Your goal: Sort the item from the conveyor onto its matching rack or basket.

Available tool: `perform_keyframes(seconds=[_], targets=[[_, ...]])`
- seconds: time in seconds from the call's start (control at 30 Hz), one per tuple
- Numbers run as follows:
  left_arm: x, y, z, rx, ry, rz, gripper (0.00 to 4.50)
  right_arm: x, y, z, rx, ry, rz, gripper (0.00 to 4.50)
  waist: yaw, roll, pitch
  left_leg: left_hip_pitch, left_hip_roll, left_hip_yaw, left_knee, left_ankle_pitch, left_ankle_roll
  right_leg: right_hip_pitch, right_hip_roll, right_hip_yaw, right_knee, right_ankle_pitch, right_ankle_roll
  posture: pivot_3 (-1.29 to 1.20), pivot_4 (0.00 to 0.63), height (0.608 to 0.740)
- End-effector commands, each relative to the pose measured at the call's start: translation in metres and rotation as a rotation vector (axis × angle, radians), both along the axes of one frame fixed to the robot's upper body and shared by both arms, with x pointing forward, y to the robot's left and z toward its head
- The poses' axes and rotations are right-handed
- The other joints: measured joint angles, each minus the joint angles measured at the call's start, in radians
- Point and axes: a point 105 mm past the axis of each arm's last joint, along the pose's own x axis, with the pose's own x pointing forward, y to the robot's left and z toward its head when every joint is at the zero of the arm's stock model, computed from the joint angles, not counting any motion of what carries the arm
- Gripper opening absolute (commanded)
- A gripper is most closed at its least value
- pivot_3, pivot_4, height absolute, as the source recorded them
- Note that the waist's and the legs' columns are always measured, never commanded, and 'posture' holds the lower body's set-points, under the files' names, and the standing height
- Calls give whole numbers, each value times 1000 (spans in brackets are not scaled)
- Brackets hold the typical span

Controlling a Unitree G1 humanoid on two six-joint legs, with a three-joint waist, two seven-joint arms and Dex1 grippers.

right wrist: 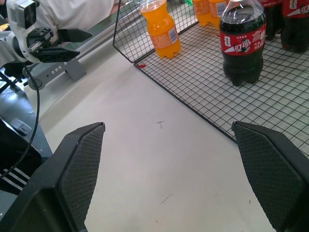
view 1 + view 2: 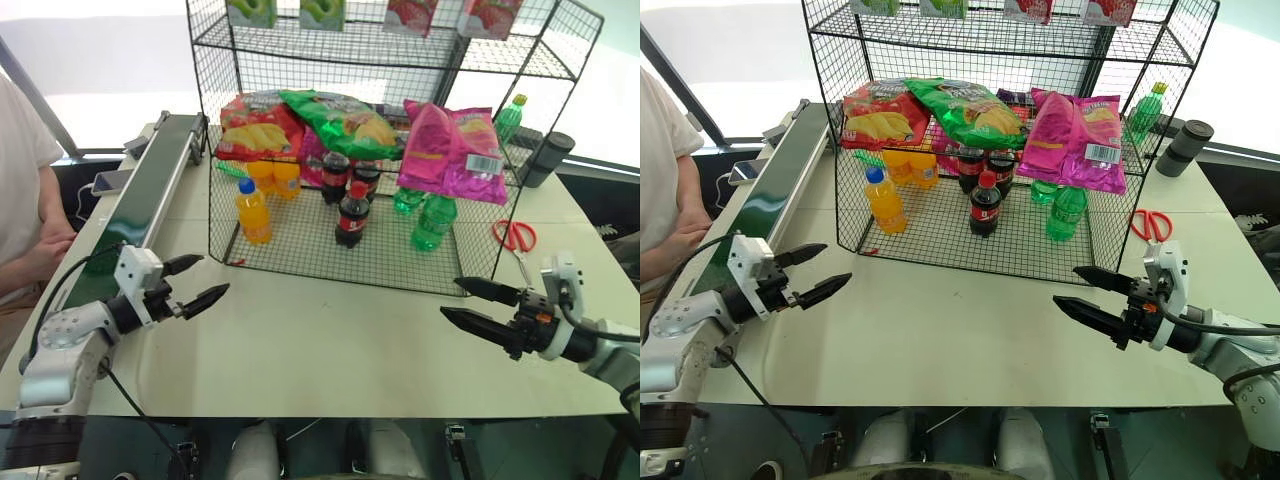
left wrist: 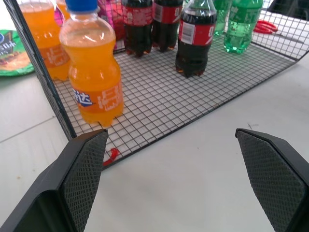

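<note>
The item, a shiny magenta-pink snack bag point(image 2: 452, 150) with a white barcode label, lies on the right of the middle tier of the black wire rack point(image 2: 200, 70), its lower edge hanging over the front wire. The dark green conveyor point(image 2: 150, 195) runs along the table's left side. Near its front end my left gripper point(image 2: 215, 275) stands open over the white table, nothing between its fingers. At the front right my right gripper point(image 2: 449, 298) is open too, holding nothing and pointing toward the left gripper, just in front of the rack's bottom grid.
A red bag point(image 2: 255, 125) and a green bag point(image 2: 340, 118) share the middle tier. Orange soda point(image 3: 94, 72), cola point(image 1: 243, 41) and green bottles point(image 2: 433, 220) stand on the bottom grid. Red scissors point(image 2: 514, 236) lie to the right. A person point(image 2: 25, 200) sits beside the conveyor.
</note>
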Motion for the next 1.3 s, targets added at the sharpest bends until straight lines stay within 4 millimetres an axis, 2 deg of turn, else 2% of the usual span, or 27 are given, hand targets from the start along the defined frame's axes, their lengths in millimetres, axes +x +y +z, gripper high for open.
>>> perform_keyframes(seconds=[0.03,1.3], targets=[[0,3,13,7,-70,-5,4500,1,-5,11,-21,-53,-3,4389,0,0,0,0,0,0,0,0,0,0,0,0,0,0,0,0,150,726],[-14,-10,12,-8,-83,-81,4500,-1,2,11,-29,-100,43,4389,0,0,0,0,0,0,0,0,0,0,0,0,0,0,0,0,150,726]])
